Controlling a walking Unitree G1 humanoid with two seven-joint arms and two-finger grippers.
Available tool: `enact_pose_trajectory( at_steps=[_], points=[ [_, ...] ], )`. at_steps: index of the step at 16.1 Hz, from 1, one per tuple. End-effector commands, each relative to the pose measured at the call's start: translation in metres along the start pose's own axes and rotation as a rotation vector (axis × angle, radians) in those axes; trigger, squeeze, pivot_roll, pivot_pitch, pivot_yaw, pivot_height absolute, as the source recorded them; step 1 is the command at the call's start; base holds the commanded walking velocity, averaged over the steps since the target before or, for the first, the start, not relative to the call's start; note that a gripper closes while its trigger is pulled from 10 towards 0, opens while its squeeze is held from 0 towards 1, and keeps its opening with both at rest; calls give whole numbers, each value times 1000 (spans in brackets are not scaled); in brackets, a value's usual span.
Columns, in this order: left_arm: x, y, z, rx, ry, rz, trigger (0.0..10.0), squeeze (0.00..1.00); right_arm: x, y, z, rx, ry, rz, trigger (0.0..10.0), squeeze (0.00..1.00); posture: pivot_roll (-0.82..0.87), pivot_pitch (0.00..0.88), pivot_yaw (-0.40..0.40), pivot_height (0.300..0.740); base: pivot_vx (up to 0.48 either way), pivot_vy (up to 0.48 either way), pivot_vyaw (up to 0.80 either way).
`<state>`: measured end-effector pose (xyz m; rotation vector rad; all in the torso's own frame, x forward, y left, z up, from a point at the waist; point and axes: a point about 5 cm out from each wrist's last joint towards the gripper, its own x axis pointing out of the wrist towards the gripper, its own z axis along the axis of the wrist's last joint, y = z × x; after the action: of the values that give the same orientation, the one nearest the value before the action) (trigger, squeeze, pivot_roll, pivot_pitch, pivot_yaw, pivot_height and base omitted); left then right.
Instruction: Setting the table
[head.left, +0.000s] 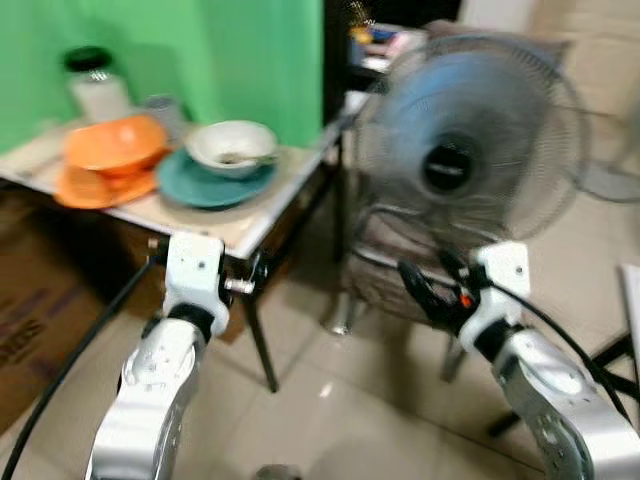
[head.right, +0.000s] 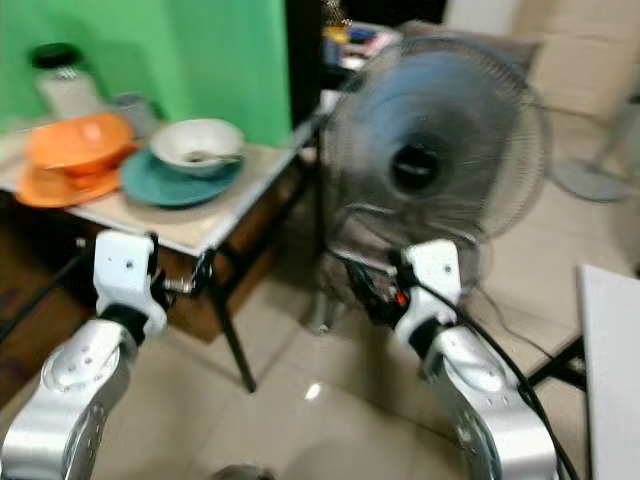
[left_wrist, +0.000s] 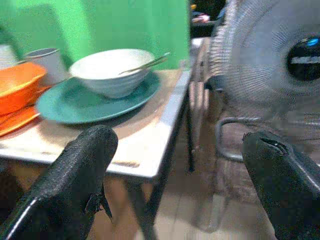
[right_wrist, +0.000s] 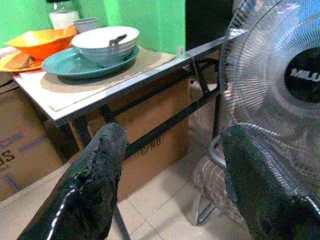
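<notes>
I've got the bench (head.left: 262, 222) at far left. On it a white bowl (head.left: 232, 146) with a spoon (left_wrist: 146, 64) sits on a teal plate (head.left: 200, 186); an orange bowl (head.left: 113, 143) sits on an orange plate (head.left: 92, 190) just left. Both arms are raised short of it, left gripper (left_wrist: 175, 165) and right gripper (right_wrist: 172, 165) with jaws spread, holding nothing. A standing fan (head.left: 470, 140) is on the right.

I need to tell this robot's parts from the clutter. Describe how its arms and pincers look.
Both arms are rounded silver shells ending in white wrist blocks. A black cable trails from each. The left pincer and right pincer each have two long black, rough-textured fingers. Small orange-red parts sit near the right wrist.
</notes>
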<state>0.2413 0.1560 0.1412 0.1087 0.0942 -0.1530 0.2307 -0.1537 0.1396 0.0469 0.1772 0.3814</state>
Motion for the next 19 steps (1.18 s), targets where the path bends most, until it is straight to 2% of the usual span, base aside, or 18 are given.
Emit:
enact_pose_trajectory(
  at_steps=[1,3,6,8,9,11,13,15,18,19],
  points=[
    [0,1,5,8,-20,3,10000,0,1,3,5,-4,-20,22,10000,0,42,0,-11,740,247,0,800],
    [1,1,10,8,-34,-14,10000,0,5,4,9,-2,-28,25,10000,0,48,0,-18,740,251,0,800],
    [-2,4,7,29,-24,-8,10000,0,8,9,2,-5,-10,56,10000,0,73,0,-13,740,279,0,800],
    [-4,6,10,39,-27,-35,10000,0,7,15,4,4,-32,64,10000,0,70,0,13,740,283,0,0],
    [-1,4,6,38,-20,-40,10000,0,9,9,-3,4,-17,30,10000,0,85,0,15,740,289,0,0],
    [-1,6,8,68,-10,-39,10000,0,8,5,-7,-56,11,-24,10000,0,86,0,1,740,300,0,0],
    [-4,8,9,48,-18,-26,10000,0,11,8,-1,-51,-34,14,10000,0,99,0,8,740,334,0,0],
    [-2,8,10,61,-23,-45,10000,0,16,8,4,-14,-64,13,10000,0,95,0,9,740,317,0,666],
    [0,5,8,61,-21,-64,10000,0,18,12,14,-48,-97,27,10000,0,86,0,11,740,309,0,681],
    [0,5,8,65,-22,-68,10000,0,18,12,15,-22,-103,26,10000,0,86,0,10,740,304,0,0]
  ],
)
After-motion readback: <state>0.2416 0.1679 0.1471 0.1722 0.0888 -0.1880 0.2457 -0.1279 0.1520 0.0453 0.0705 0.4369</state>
